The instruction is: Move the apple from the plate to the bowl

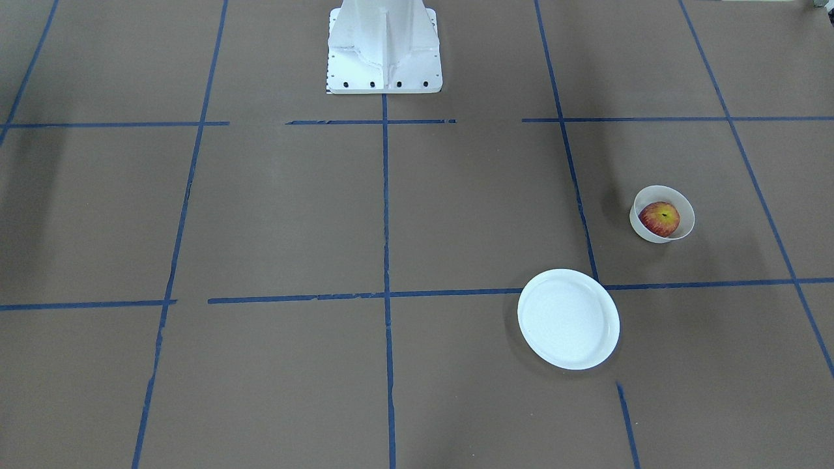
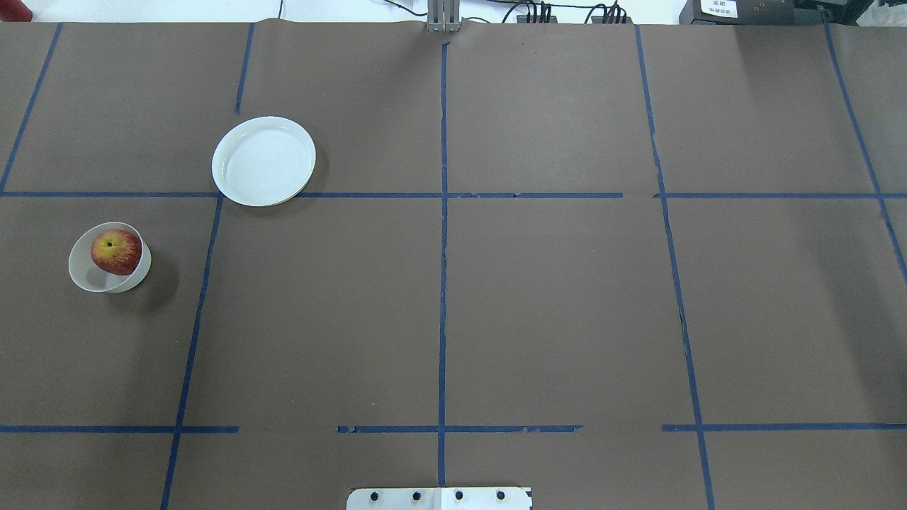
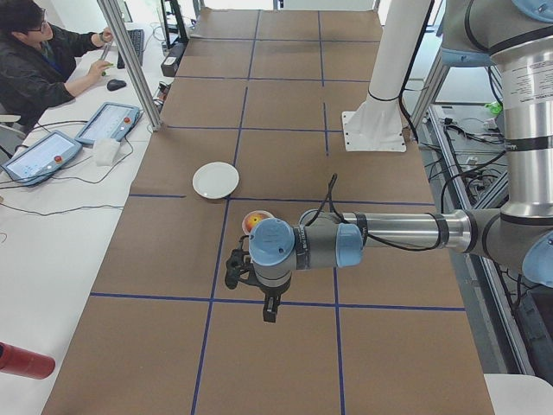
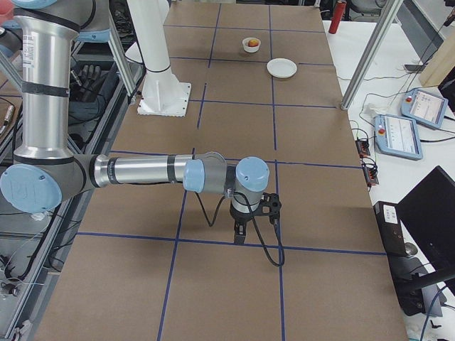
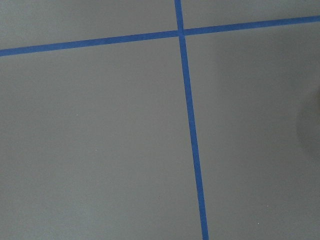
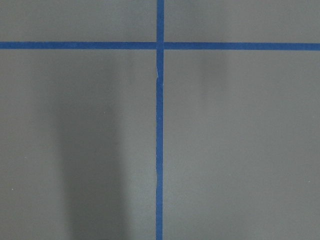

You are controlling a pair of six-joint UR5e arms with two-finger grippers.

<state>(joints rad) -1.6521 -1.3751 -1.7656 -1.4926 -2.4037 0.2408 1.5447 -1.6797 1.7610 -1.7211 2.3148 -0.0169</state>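
Observation:
The red and yellow apple [image 1: 659,218] lies inside the small off-white bowl [image 1: 642,232]; in the overhead view the apple [image 2: 115,251] and bowl [image 2: 88,277] are at the table's left. The white plate [image 1: 568,319] is bare, a little apart from the bowl, and also shows overhead [image 2: 263,161]. The left gripper [image 3: 269,308] shows only in the exterior left view, held above the table short of the bowl [image 3: 257,216]; I cannot tell if it is open. The right gripper [image 4: 239,234] shows only in the exterior right view, far from the plate [image 4: 281,67]; I cannot tell if it is open or closed.
The white robot pedestal [image 1: 383,45] stands at the table's robot side. Blue tape lines cross the brown table cover. An operator [image 3: 39,60] sits at a side desk with tablets [image 3: 108,123]. A red object [image 3: 22,361] lies off the table.

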